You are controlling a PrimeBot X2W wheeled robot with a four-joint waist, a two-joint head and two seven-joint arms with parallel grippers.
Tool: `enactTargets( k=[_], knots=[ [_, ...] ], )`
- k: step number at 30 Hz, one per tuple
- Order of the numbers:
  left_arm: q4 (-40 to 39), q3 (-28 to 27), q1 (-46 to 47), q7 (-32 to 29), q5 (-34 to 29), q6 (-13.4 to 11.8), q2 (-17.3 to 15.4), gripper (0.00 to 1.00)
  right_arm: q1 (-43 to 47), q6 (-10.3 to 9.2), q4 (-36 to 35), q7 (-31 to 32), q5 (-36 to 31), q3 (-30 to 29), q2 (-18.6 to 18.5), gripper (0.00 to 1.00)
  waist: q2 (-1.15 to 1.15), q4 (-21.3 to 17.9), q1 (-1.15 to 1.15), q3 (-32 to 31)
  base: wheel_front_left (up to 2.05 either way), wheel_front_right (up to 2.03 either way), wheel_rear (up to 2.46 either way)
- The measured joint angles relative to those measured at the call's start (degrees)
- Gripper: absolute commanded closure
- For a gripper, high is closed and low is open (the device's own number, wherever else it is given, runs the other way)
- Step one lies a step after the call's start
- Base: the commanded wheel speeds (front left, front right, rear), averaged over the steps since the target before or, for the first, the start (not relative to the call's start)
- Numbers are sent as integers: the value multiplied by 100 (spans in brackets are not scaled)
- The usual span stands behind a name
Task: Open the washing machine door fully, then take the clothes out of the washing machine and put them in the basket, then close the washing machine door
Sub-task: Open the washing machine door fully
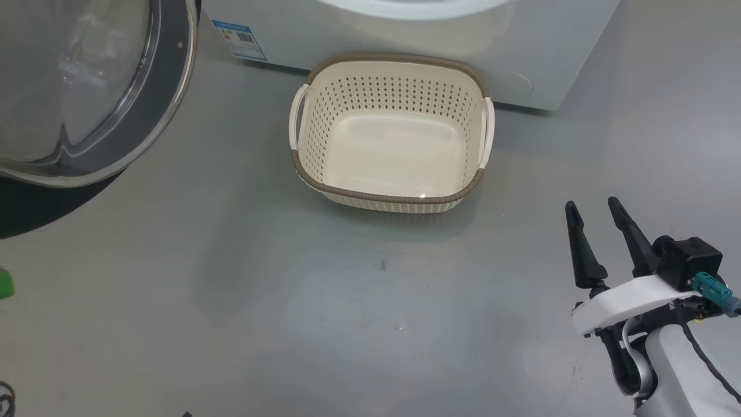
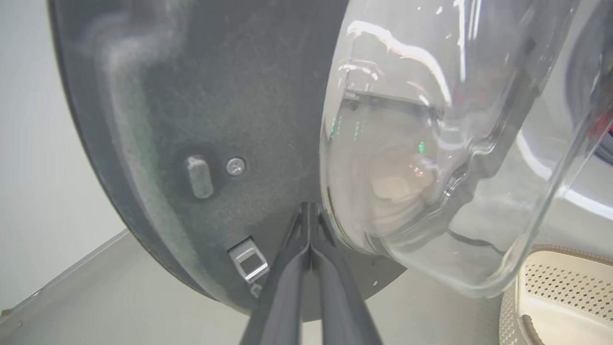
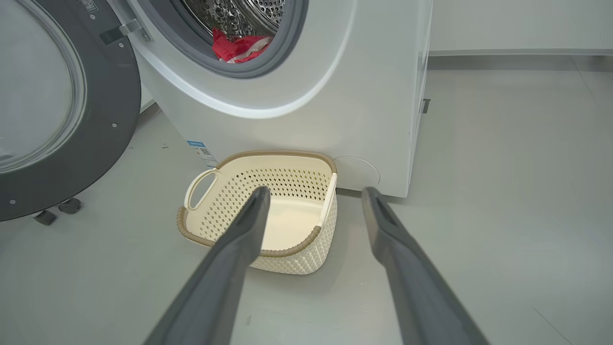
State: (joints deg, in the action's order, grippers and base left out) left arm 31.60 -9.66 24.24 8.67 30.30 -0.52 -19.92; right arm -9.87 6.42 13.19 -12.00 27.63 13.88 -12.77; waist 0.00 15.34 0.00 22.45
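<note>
The washing machine door (image 3: pixel 62 120) stands swung open to the left of the white washing machine (image 3: pixel 306 120). Red clothes (image 3: pixel 237 48) with white trim lie at the mouth of the steel drum. The cream basket (image 1: pixel 393 136) sits on the floor in front of the machine, with nothing in it. My left gripper (image 2: pixel 310 211) is shut, its fingertips pressed against the door's black inner side (image 2: pixel 215 105), beside the glass bowl (image 2: pixel 431 143). My right gripper (image 1: pixel 596 211) hangs open over the floor, right of the basket, holding nothing.
Grey floor (image 1: pixel 289 301) stretches in front of the basket. A blue label sticker (image 1: pixel 240 39) is low on the machine's front. A small green object (image 1: pixel 4 284) sits at the head view's left edge. The door latch (image 2: pixel 249 261) is near my left fingers.
</note>
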Motion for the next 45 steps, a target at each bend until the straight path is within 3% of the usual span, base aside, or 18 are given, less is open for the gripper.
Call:
enactTargets(
  k=[19, 31, 37, 45],
  knots=[
    [-51, 849, -489, 157, -471, 370, 365, 100, 115, 5, 472, -143, 208, -13, 342, 0, 0, -219, 0, -1056, 0, 0, 0],
    [-587, 1174, -966, 252, -517, 443, 700, 100, 221, 5, 526, -152, 214, -56, 397, 0, 0, -731, 0, -1625, 0, 0, 0],
    [-883, 1173, -1233, 312, -459, 488, 849, 100, 236, 5, 494, -194, 459, -164, 556, 0, 0, -968, -1, -1782, 0, 0, 0],
    [-1306, 1280, -1478, 407, -469, 491, 981, 100, 301, 5, 433, -194, 426, -197, 502, 0, 0, -1246, -1, -1873, 0, 0, 0]
  ],
)
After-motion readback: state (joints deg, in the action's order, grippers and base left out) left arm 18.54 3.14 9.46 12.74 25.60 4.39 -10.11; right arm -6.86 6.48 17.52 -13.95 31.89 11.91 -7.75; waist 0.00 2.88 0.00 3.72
